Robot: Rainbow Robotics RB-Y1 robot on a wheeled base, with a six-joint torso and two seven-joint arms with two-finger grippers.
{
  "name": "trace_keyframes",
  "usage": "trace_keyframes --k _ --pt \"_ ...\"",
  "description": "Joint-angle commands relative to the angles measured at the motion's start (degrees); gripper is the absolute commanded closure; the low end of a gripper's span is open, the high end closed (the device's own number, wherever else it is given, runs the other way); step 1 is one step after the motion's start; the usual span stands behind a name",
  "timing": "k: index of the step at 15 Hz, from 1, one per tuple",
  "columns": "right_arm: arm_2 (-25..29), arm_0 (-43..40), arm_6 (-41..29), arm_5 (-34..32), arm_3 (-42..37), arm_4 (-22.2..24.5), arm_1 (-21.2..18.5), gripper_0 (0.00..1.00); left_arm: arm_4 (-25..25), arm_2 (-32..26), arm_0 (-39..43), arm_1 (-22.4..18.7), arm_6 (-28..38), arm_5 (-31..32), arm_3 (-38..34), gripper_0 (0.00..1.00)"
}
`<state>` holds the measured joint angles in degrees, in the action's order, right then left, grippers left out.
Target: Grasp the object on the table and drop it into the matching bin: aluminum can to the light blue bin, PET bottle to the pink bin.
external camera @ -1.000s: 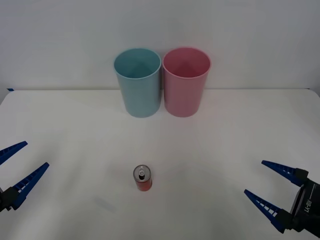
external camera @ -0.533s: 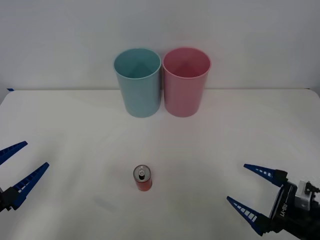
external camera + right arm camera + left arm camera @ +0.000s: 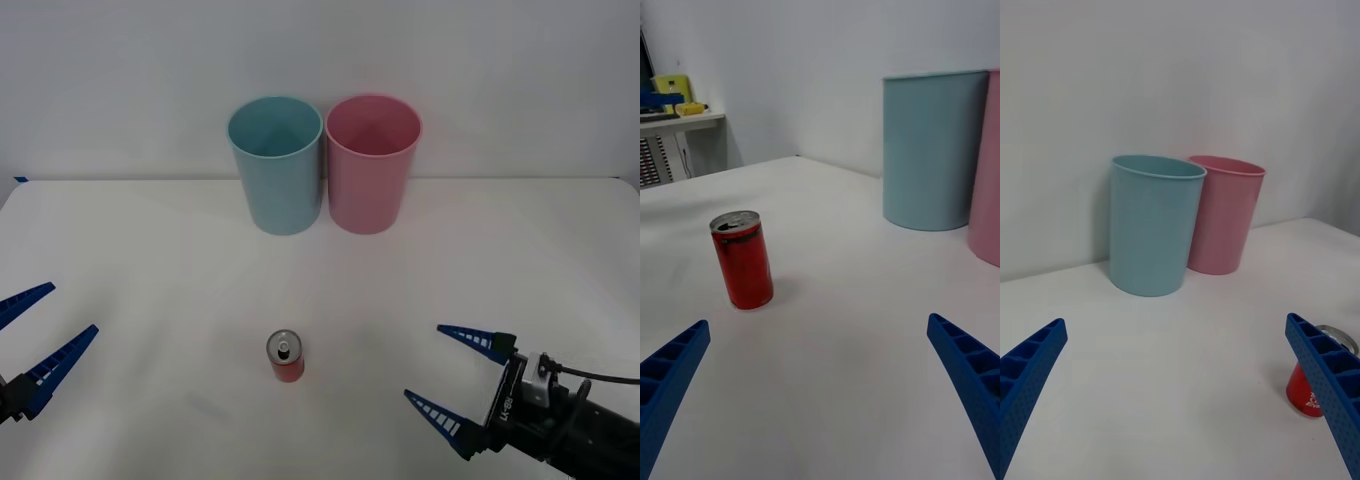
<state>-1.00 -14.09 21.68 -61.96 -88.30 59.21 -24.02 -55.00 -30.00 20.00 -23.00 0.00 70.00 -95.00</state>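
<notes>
Can (image 3: 285,358) stands alone on the table (image 3: 150,260). Right claw (image 3: 455,382), spread wide, has slid closer to the can, so a grab looks next. Left claw (image 3: 30,340) waits, spread too, far from the can.

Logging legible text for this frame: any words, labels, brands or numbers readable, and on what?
White lettering on the black body behind the right pincer: "RB-Y1".
White print low on the red can: blurred and partly hidden, unreadable.
Light blue bin, pink bin, table: no text.
Left pincer: no text.
</notes>
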Motion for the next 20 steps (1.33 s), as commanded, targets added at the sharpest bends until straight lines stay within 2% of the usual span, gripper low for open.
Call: trace_keyframes --k 1,4,10,15,20 --pt "-0.9 2.3 0.0 0.8 2.2 1.8 3.0 0.00 0.0 0.0 0.0 0.0 0.0 0.0 0.0 0.00" --pt "-1.1 7.1 0.7 -0.4 8.6 4.2 5.0 0.00 0.0 0.0 0.0 0.0 0.0 0.0 0.0 0.00" --pt "-6.1 10.3 1.5 2.7 11.1 4.2 6.2 0.00 0.0 0.0 0.0 0.0 0.0 0.0 0.0 0.00" --pt "-8.0 15.1 2.9 3.3 16.8 6.1 10.1 0.00 0.0 0.0 0.0 0.0 0.0 0.0 0.0 0.00" --pt "-12.8 16.6 3.9 8.5 17.5 5.7 11.0 0.00 0.0 0.0 0.0 0.0 0.0 0.0 0.0 0.00"
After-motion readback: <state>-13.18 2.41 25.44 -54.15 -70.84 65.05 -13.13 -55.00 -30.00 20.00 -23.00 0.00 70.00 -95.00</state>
